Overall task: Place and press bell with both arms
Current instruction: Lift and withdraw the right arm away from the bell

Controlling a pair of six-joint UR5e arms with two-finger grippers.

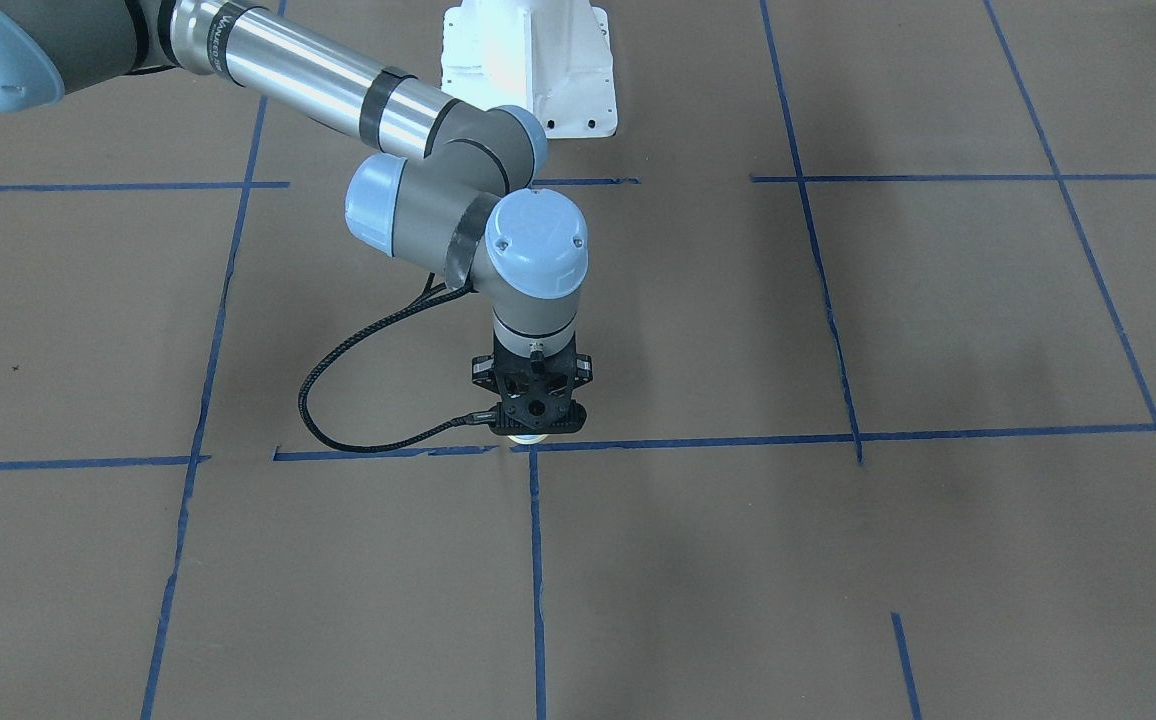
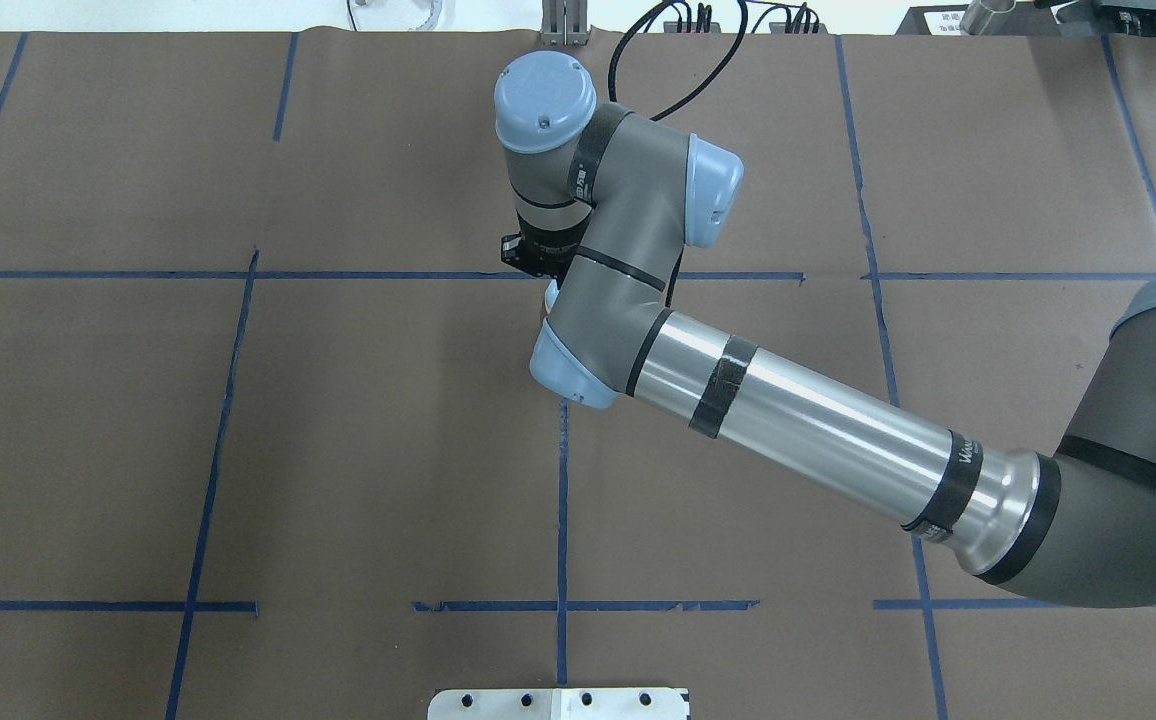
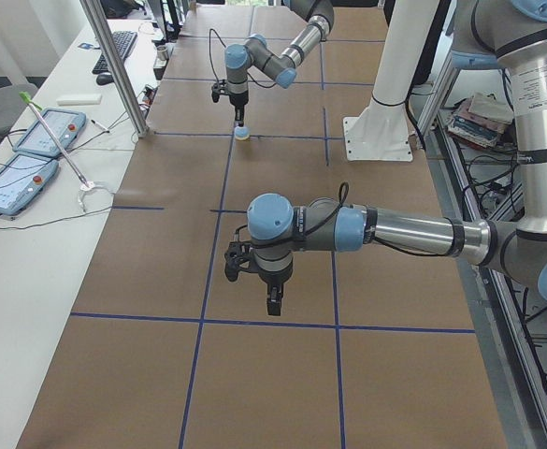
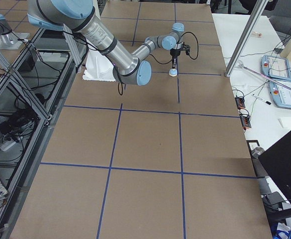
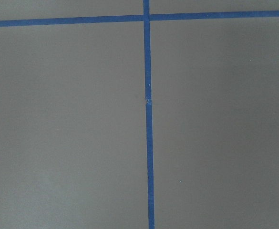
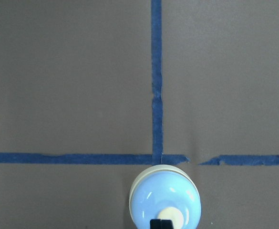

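Observation:
The light-blue bell (image 6: 165,195) with a cream base stands at a crossing of blue tape lines. It also shows in the front view (image 1: 528,438) and both side views (image 3: 242,135) (image 4: 172,72). In the overhead view the right arm's wrist hides it. My right gripper (image 6: 160,224) points straight down over the bell. Its fingers are shut together with the tips on the cream button (image 6: 170,214). It shows in the front view too (image 1: 535,425). My left gripper (image 3: 273,307) hangs over bare brown table far from the bell. I cannot tell whether it is open or shut.
The white bolted pedestal (image 1: 528,60) stands behind the bell on the robot's side. A black cable (image 1: 338,400) loops from the right wrist down to the gripper. A side bench with teach pendants (image 3: 39,131) and a metal pole (image 3: 114,65) runs along the far edge.

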